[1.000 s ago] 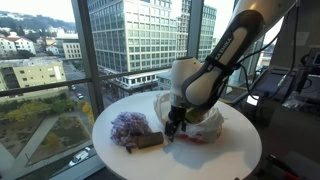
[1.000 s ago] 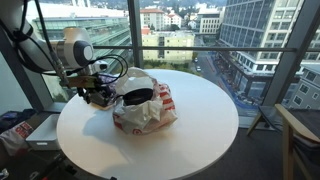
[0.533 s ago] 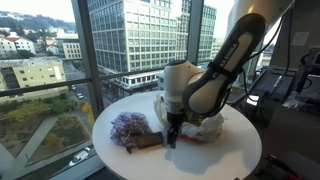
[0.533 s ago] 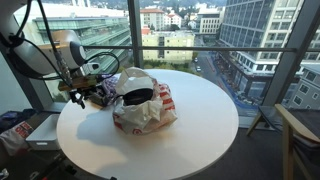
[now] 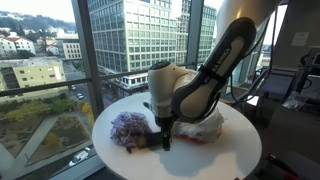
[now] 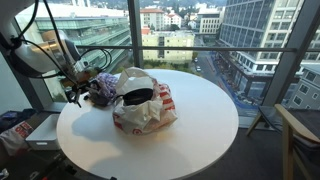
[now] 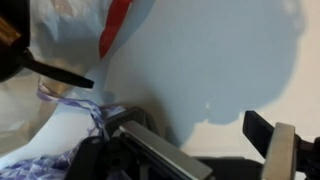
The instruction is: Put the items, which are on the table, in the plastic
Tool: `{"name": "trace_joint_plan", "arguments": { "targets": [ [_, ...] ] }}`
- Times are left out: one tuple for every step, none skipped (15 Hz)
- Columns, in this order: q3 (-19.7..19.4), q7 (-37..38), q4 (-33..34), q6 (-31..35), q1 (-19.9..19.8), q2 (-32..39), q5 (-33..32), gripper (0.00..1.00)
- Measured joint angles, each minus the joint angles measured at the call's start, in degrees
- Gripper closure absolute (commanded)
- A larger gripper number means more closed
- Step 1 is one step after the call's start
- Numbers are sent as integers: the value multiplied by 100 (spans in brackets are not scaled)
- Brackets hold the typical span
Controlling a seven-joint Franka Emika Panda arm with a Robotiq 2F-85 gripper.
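Round white table [image 5: 235, 158] by a window wall. Plastic bag [image 5: 205, 126], white with red print, sits crumpled near the table's middle; in an exterior view [image 6: 148, 108] its mouth faces up and looks dark inside. Purple bundle [image 5: 127, 128], stringy or mesh-like, lies on the tabletop just beside the bag, on its window-facing side; also seen in an exterior view [image 6: 104, 88], close against the bag's edge, outside it. Brown block [image 5: 148, 142], flat and low, lies between the purple bundle and the bag, touching or nearly touching the bundle; its bag-side end is hidden behind the tool. Gripper [image 5: 165, 142] is low over the table, pointing at the surface in the gap between the bundle and the bag, right by the brown block. Wrist view: gripper [image 7: 212, 152] has its jaws spread wide, with part of a dark object showing between them and nothing held. Purple bundle [image 7: 45, 160] shows outside one finger [image 7: 150, 148], threads trailing toward it; contact cannot be told. The plastic bag [image 7: 55, 35] fills the corner beyond the bundle, a red patch of print visible. Both loose items are on the table, not in the bag.
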Motion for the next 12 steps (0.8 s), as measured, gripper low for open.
{"name": "trace_joint_plan", "arguments": {
  "targets": [
    [61,-251,120,-50,1,84,-15,0],
    [113,-503,233,-107,2,163,-28,0],
    [158,-765,347,-165,1,237,-32,0],
    [194,-1014,458,-228,0,309,-34,0],
    [224,-1260,565,-269,-4,375,-34,0],
    [247,-1490,666,-304,-9,437,-34,0],
    [267,-1702,762,-325,-21,492,-34,0],
    [285,-1898,851,-341,-39,543,-34,0],
    [295,-2087,934,-355,-61,591,-34,0],
    [301,-2260,1014,-375,-85,634,-34,0],
    [305,-2432,1068,-393,-113,666,-34,0],
    [307,-2537,1093,-397,-138,684,-34,0]
  ]
}}
